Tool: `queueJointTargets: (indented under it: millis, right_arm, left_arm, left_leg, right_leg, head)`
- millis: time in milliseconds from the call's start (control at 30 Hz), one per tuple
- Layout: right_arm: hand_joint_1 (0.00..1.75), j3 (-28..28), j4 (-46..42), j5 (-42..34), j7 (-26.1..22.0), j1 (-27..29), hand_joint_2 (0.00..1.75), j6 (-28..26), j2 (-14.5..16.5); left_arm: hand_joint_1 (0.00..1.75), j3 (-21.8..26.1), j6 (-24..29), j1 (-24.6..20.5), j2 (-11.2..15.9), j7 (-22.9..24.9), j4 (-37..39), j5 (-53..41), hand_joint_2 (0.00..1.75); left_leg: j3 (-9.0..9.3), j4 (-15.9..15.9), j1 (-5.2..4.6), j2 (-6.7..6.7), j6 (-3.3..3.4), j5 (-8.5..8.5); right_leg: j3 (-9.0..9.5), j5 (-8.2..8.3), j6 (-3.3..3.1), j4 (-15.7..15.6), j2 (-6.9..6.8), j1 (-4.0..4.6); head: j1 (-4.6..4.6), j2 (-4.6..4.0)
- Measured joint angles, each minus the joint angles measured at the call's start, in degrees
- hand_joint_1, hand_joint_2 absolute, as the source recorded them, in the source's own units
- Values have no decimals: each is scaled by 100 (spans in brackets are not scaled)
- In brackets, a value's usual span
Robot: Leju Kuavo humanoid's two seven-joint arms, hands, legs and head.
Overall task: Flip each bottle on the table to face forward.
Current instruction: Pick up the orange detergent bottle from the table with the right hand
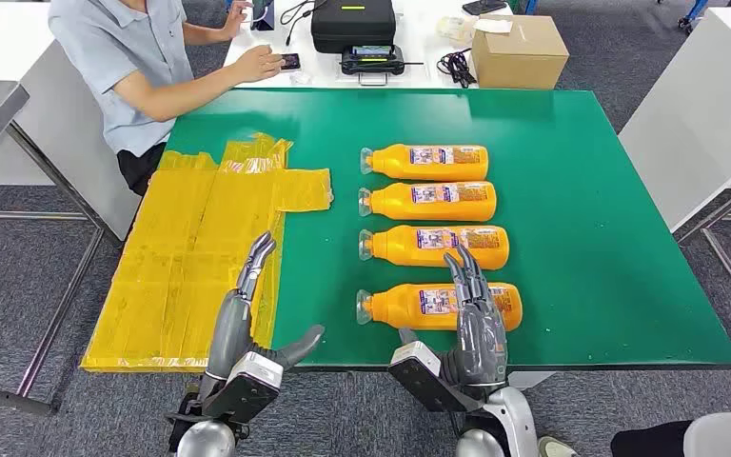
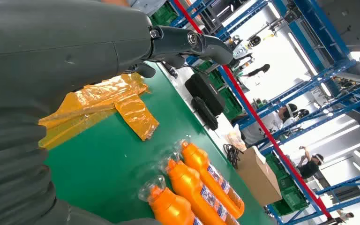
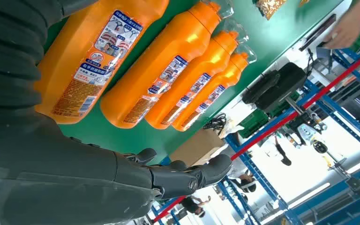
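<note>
Several orange bottles lie on their sides in a column on the green table (image 1: 581,190), clear caps pointing left, labels up. The nearest bottle (image 1: 438,306) (image 3: 91,51) lies close to the front edge; the farthest bottle (image 1: 425,162) is toward the back. My right hand (image 1: 476,319) (image 3: 168,178) hovers over the nearest bottle's right part, fingers stretched out, holding nothing. My left hand (image 1: 247,324) (image 2: 122,42) is over the table's left front, above the yellow sheet, fingers extended and empty. The bottles' caps (image 2: 166,197) appear in the left wrist view.
A crinkled yellow plastic sheet (image 1: 200,248) covers the table's left side. A person (image 1: 143,67) sits at the far left corner with a phone. A black case (image 1: 352,24) and a cardboard box (image 1: 519,52) stand on the white table behind.
</note>
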Motion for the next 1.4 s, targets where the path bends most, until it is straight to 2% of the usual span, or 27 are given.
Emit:
queueJointTargets:
  millis: [1000,1100,1200,1300,1400]
  right_arm:
    - [0,-152,-15,-225,-159,-1,175,-60,4]
    - [0,-170,-15,11,-108,5,175,-61,3]
    - [0,-195,-9,572,145,-14,175,-56,-37]
    - [0,-281,32,1167,432,-70,175,-75,-185]
    - [0,-419,120,1399,540,-101,175,-63,-357]
  left_arm:
    - [0,28,-120,68,0,-120,-514,-23,175]
    - [0,28,-129,80,0,-131,-525,-44,175]
    - [0,27,-208,83,0,-166,-525,-56,175]
    - [0,26,-317,83,0,-174,-524,-71,175]
    - [0,20,-368,85,0,-190,-518,-72,175]
  left_leg:
    - [0,0,0,0,0,0]
    - [0,0,0,0,0,0]
    - [0,0,0,0,0,0]
    - [0,0,0,-2,0,0]
    - [0,0,-2,-2,1,0]
  right_leg:
    - [2,0,0,0,0,0]
    - [1,0,0,0,0,0]
    - [1,0,0,0,0,0]
    - [2,0,0,0,-1,0]
    - [3,1,1,0,-1,-1]
  head:
    - [0,0]
    - [0,0]
    - [0,0]
    - [1,0]
    - [1,0]
